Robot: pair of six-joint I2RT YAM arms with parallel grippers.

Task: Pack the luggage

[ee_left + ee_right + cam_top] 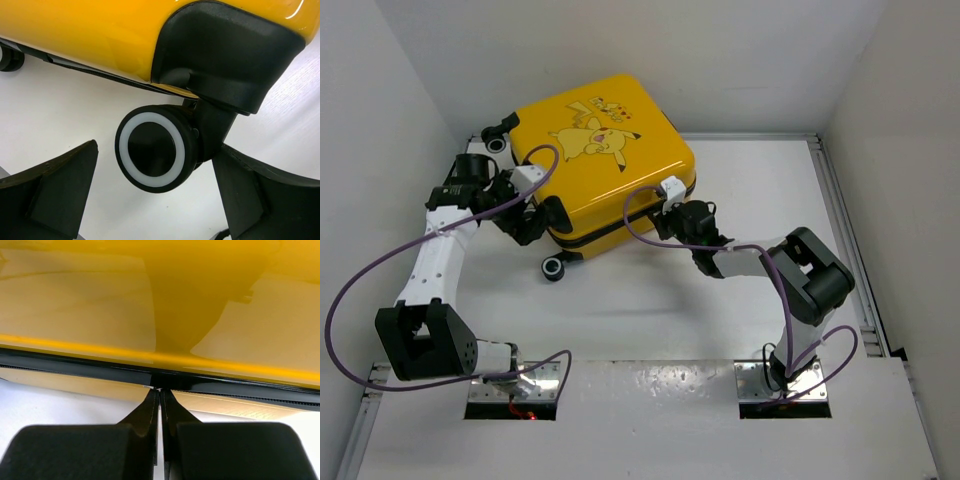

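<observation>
Two arms are both up against the luggage (pixel 600 150) in the top view. The yellow case lies flat and zipped shut on the far left part of the white tabletop (pixel 650 310), with the Pikachu side facing up. The left tool (pixel 527 222) sits at the case's near left corner, close to a black wheel (pixel 553 267) with a white ring. The right tool (pixel 670 207) is at the near right edge, right on the dark zipper seam (pixel 610 232). From up here we can't really tell how either tool stands.

The left wrist view sorts that out for the left tool. It's wide open, with one black finger (pixel 60 195) at the lower left and the other at the lower right. A ringed wheel hangs from the black corner housing (pixel 225 55) just past the gap between them. Nothing is gripped, and there's bare tabletop under the wheel.

In the right wrist view the fingers (pixel 145 412) are squeezed together with only a hairline slit left. Their tips touch the black seam under the yellow shell. There's a tiny pale speck at the tips, but we can't tell if anything is actually pinched.
</observation>
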